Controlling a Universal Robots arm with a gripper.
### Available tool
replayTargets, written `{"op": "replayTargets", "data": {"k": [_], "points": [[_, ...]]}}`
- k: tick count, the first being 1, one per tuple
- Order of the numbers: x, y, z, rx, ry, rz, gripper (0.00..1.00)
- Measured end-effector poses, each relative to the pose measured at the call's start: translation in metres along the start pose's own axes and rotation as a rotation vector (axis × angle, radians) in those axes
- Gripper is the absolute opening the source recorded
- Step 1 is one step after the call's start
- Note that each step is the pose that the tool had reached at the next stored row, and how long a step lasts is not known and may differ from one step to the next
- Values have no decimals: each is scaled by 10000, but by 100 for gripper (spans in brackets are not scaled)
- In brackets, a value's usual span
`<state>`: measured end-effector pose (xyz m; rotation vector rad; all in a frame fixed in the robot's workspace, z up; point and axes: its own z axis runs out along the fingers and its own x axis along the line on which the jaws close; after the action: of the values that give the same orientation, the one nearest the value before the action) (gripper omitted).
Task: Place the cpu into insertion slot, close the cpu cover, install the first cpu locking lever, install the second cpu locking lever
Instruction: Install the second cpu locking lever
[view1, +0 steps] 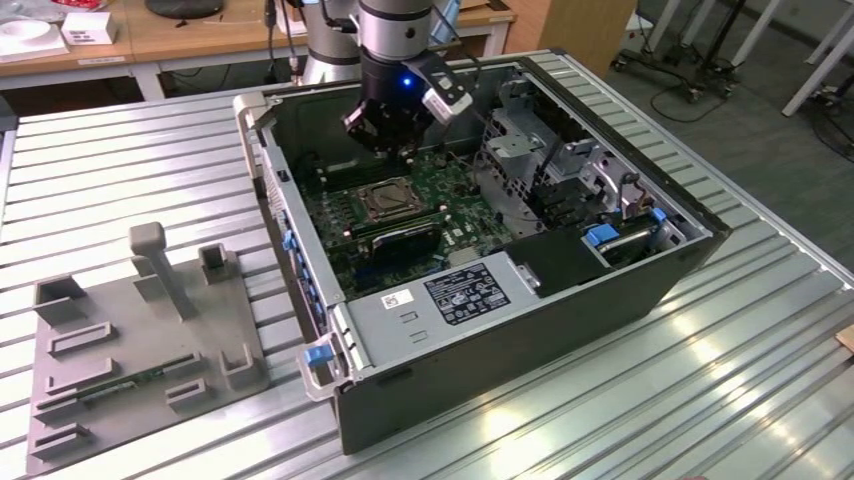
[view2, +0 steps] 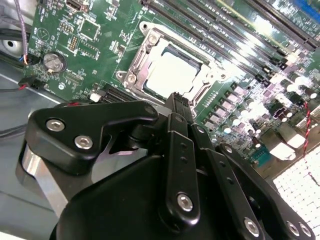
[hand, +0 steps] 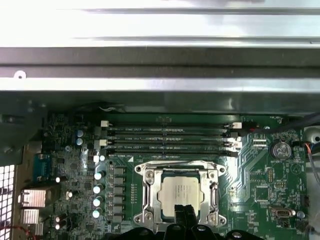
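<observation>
Hovering above the board, my gripper (view2: 176, 100) had its fingers pressed together, empty, while the thin, fragile cpu (hand: 181, 194) sat in its socket under the stiff cover (hand: 180, 172), best pushed at its edge.

The pincer (hand: 184, 212) hides one edge of the cpu (hand: 181, 192) and its cover (hand: 150, 187).

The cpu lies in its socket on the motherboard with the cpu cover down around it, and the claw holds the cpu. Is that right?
Not quite: the claw holds nothing. In both wrist views the cpu lies in the socket with the cpu cover down around it, and the claw sits above, apart from it.
</observation>
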<state>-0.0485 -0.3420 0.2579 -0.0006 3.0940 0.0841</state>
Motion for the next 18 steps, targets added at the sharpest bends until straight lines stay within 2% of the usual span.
{"op": "replayTargets", "data": {"k": [12,18], "points": [[20,-187,-10,-6,0,1,11],[39,-306,-12,-10,0,1,11]]}}
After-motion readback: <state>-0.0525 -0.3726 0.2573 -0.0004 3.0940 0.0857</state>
